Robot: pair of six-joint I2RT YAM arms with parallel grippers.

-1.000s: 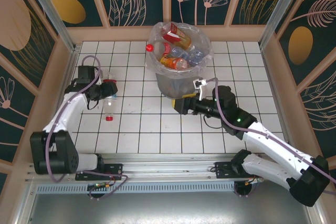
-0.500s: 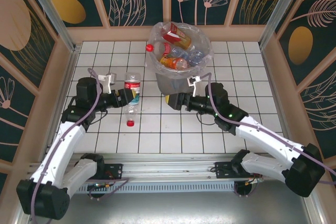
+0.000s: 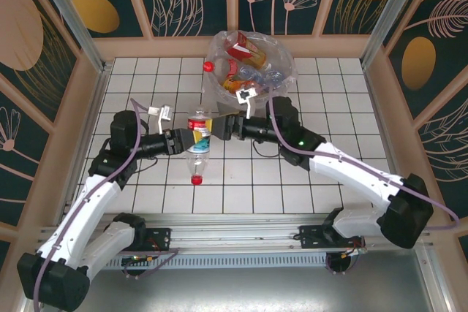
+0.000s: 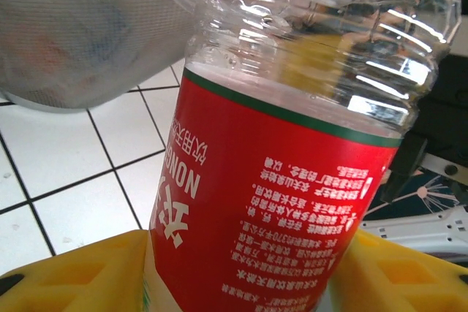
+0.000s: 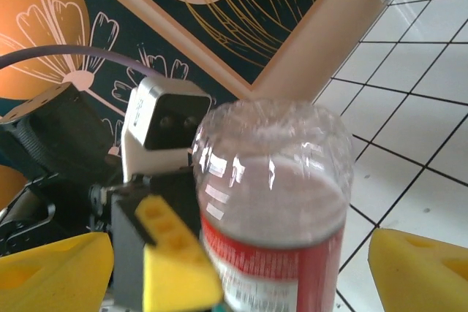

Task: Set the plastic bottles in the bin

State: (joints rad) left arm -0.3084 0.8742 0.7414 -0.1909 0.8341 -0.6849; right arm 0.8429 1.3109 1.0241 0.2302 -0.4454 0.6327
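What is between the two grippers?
A red-labelled plastic bottle, gripped by the left gripper, with the open right gripper opposite, in the top view.

- The left arm [image 3: 91, 199] reaches forward from its base and bends inward at the elbow.
- The left hand [image 3: 189, 139] is clamped on a red-labelled bottle [image 3: 197, 153], with its yellow pads [image 4: 73, 275] pressed against both sides of the label.
- The right arm [image 3: 351, 173] stretches across toward the left one.
- The right hand [image 3: 219, 128] faces the left hand, jaws spread wide, with its fingertips [image 5: 420, 268] clear of the bottle on either side.
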